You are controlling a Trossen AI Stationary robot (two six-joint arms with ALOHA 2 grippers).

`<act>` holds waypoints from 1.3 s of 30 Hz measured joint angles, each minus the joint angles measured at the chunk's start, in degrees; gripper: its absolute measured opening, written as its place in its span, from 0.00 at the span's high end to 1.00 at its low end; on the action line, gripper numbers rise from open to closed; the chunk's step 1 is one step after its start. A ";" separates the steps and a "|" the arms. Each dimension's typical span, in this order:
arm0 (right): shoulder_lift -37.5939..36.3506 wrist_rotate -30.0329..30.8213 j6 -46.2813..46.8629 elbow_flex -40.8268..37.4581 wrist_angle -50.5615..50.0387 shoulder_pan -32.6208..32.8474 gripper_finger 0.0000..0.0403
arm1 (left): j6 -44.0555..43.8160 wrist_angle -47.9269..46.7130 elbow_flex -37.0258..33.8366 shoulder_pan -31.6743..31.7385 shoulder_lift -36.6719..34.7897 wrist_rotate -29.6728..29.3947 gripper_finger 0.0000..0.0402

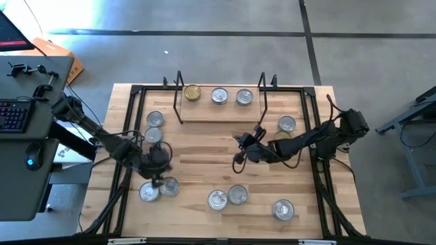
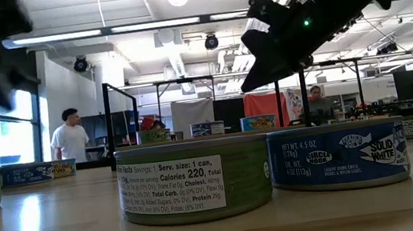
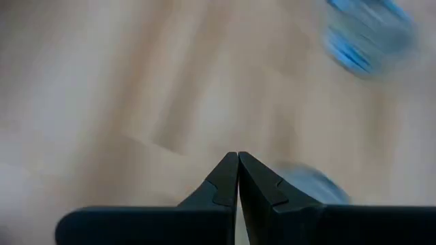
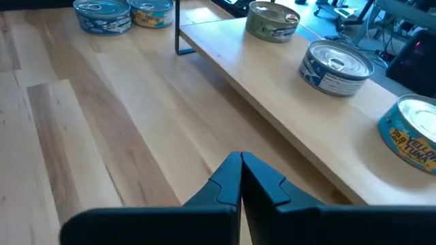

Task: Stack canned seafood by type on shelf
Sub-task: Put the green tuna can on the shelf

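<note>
From above, the shelf (image 1: 219, 113) sat at twelve o'clock on the worktop (image 1: 204, 146), three tins (image 1: 219, 96) in a row on it, the rest scattered. The left gripper (image 1: 158, 160) hung at eight o'clock, the right gripper (image 1: 244, 143) near centre. In each wrist view the fingers (image 3: 238, 178) were pressed together, empty.

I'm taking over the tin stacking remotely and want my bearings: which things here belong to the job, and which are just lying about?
Job:
- shelf, three tins on it
- loose tins on the table
- left gripper, shut, empty
- right gripper, shut, empty

Lying about:
- keyboard on the side desk
- mouse
- orange box
- two people in the room behind
</note>
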 joint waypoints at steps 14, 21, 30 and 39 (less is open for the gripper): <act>0.00 -2.02 -0.04 -0.02 0.01 -0.21 1.00 | -8.19 33.18 -16.38 1.52 7.47 7.13 1.00; 0.00 -2.00 0.17 -0.02 0.03 -0.21 1.00 | 2.72 40.44 -16.80 5.21 12.55 6.19 1.00; -0.60 -0.77 -2.91 -0.02 -1.59 0.48 1.00 | 18.24 40.43 -11.09 6.91 12.19 2.31 1.00; -18.70 -16.52 17.85 -0.02 -44.62 2.15 1.00 | 27.57 36.12 -4.22 6.81 12.14 -1.35 1.00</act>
